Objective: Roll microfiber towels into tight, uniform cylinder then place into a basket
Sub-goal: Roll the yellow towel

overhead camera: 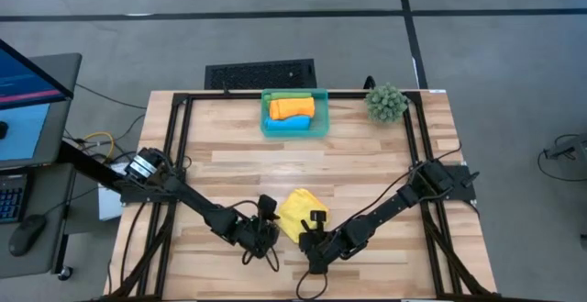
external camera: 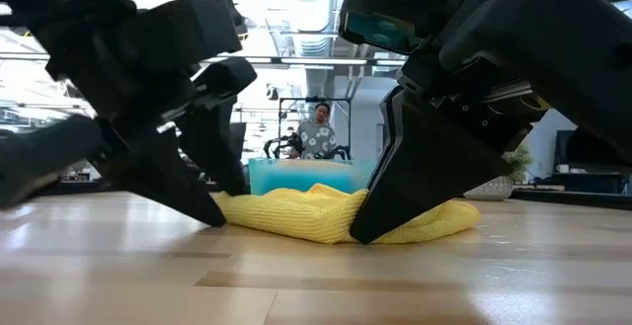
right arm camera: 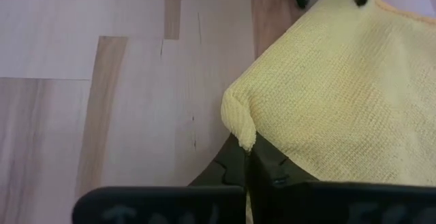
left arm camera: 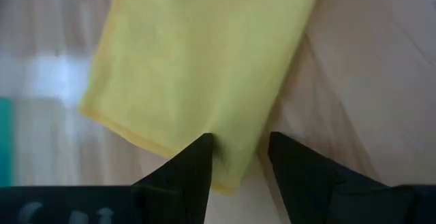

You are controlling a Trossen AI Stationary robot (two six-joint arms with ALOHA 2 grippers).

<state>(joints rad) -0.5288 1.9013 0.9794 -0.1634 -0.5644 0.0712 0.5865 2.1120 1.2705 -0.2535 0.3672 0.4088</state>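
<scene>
Both grippers work the near edge of the yellow towel [overhead camera: 298,212], which lies loosely bunched on the wooden table [overhead camera: 367,164] between them. The left gripper [left arm camera: 238,163] stands with its fingers parted, straddling one corner of the cloth; fabric sits in the gap between the two tips, but they have not closed on it. The right gripper [right arm camera: 246,157] is pinched on the other near corner, a small fold of yellow cloth poking up just ahead of its closed fingertips. Holding one corner on each side likely serves to pull the edge straight and taut, so the roll can start evenly across the towel's width.

Well beyond both grippers, at the far side of the table, sits the teal basket [overhead camera: 321,118] with the orange towel [overhead camera: 292,108], the blue towel [overhead camera: 293,122] and the green towel [overhead camera: 286,94] already rolled inside, so the yellow one looks to be the last. A spiky green plant ball [overhead camera: 386,103] rests just beside the basket
</scene>
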